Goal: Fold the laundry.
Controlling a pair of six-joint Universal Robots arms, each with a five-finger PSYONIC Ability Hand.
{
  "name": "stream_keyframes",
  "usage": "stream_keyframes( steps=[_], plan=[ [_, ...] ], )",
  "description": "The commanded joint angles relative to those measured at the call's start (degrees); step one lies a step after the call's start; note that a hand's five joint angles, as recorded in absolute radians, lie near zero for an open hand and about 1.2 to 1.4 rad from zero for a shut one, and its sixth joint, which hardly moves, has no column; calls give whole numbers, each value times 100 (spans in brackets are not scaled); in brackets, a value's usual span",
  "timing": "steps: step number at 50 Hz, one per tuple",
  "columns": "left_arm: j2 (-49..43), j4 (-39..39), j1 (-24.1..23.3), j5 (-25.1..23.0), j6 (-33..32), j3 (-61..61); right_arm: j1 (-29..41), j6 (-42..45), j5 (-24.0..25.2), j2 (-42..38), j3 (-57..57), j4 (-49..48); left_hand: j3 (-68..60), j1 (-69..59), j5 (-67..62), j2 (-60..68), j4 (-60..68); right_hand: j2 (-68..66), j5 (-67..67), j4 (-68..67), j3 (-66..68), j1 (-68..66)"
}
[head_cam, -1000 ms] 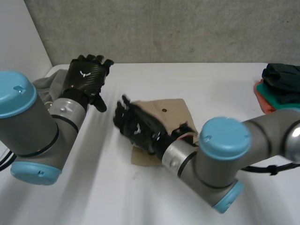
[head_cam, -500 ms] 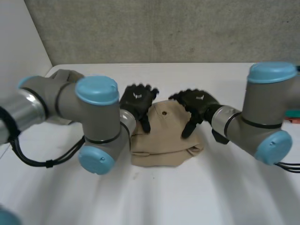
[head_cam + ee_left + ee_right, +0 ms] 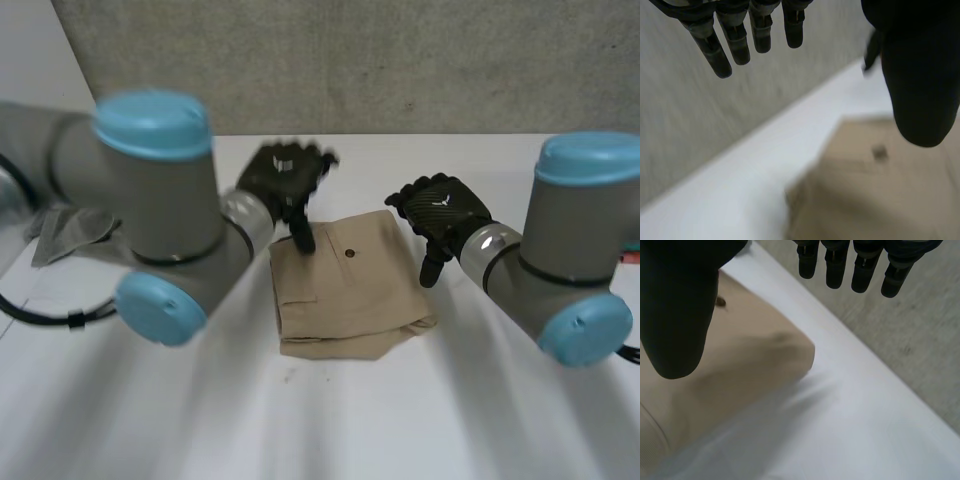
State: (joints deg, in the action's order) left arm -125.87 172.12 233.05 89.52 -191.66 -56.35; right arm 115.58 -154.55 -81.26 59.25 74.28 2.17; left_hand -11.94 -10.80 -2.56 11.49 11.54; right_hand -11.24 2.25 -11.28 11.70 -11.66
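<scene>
Folded tan garment point(image 3: 345, 290) lies flat on the white table point(image 3: 420, 420). Left hand point(image 3: 285, 175) and right hand point(image 3: 440, 212) hang over its far corners, fingers straight, thumbs apart, pinching nothing.

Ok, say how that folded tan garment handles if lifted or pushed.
Probably floppy: the folded tan garment lies in soft layers, so it would likely sag and unfold. Its rumpled near edge suggests pushing bunches it.
</scene>
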Motion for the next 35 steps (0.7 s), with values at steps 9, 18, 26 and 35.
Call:
stream_keyframes(
  steps=[9,18,26,35],
  plan=[
    [661,-522,303,-2966,164,335,1080,66,-382,423,3224,-3334,38,-76,100,7,2,124,-225,128,-170,166],
    [590,-522,294,-2782,155,212,1168,294,-408,-282,2979,-4022,55,-59,117,-10,-14,124,-225,128,-170,166],
    [564,-504,303,-2685,147,142,1142,347,-426,-651,2531,-4383,55,-59,117,-10,-14,124,-225,128,-170,166],
    [590,-504,294,-2676,138,80,1133,338,-435,-853,2047,-4374,38,-76,100,7,2,-304,203,-299,258,-261]
  ],
)
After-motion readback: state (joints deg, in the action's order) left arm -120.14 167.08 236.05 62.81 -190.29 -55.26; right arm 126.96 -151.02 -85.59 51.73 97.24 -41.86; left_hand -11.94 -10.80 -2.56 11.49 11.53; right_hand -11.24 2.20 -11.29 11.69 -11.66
